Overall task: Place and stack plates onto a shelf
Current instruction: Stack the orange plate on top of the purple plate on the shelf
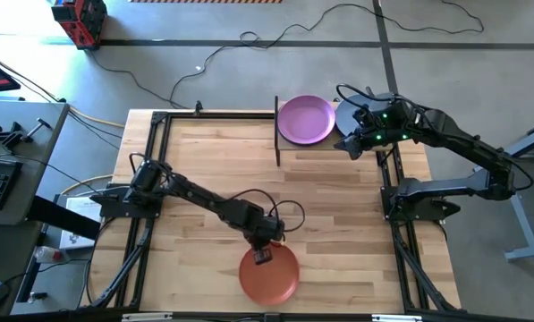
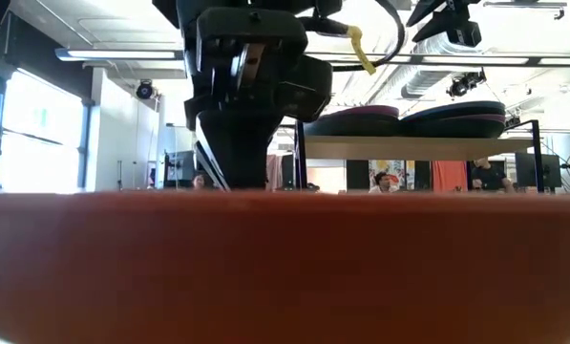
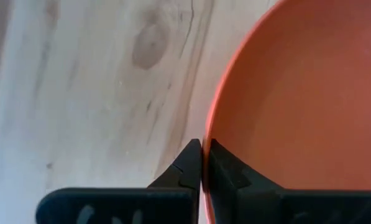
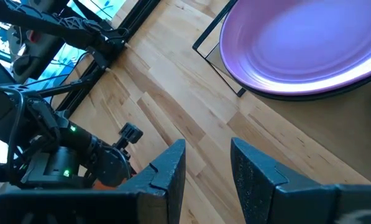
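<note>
The right gripper (image 4: 208,163) is holding its two dark fingers (image 4: 170,167) apart with nothing between them, hanging above the light slatted tabletop (image 4: 173,93). Ahead of it a purple plate (image 4: 303,43) is sitting on top of a darker plate's rim (image 4: 353,84) (only a thin edge of that one is showing), both resting on the shelf (image 4: 334,124), whose thin black frame (image 4: 216,62) is tracing a corner beside the plates. Farther off, the other arm (image 4: 67,155) is reaching across the tabletop, a green light glowing on it, with a sliver of something orange (image 4: 101,184) peeking out under it.
</note>
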Available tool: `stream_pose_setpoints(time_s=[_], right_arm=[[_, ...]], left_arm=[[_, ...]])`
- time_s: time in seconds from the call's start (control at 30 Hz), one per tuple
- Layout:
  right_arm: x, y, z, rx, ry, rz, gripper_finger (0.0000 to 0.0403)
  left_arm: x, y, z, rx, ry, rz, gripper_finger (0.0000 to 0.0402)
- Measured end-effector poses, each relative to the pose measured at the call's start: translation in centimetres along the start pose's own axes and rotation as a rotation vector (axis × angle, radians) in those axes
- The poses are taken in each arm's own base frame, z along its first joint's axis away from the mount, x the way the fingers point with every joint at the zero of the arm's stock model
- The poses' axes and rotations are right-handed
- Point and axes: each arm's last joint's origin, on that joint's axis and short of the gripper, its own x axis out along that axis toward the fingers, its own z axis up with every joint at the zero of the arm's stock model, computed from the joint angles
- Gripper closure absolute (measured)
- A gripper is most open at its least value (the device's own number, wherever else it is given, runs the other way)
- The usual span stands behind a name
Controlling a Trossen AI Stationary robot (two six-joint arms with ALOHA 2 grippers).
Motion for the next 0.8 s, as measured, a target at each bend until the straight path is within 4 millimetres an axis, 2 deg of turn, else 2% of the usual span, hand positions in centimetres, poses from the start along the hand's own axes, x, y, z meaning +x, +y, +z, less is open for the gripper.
stream_pose_setpoints(time_s=[0.17, 0.37, 0.6, 0.8], right_arm=[[0.0, 0.0, 0.0, 0.000, -0.006, -0.010, 0.0293], [0.0, -0.4, 0.3, 0.012, -0.085, -0.138, 0.0293], [0.7, -0.9, 0.7, 0.062, -0.162, -0.293, 0.0293], [3.5, -1.3, 1.7, 0.065, -0.147, -0.394, 0.0293]], left_arm=[[-1.5, 0.8, 0.5, 0.029, -0.016, 0.017, 0.0400], [-4.5, 3.0, 1.5, 0.043, -0.046, 0.042, 0.0400], [-9.5, 6.3, 2.2, 0.039, -0.108, 0.128, 0.0401], [-14.9, 9.2, 2.4, 0.032, -0.228, 0.160, 0.0401]])
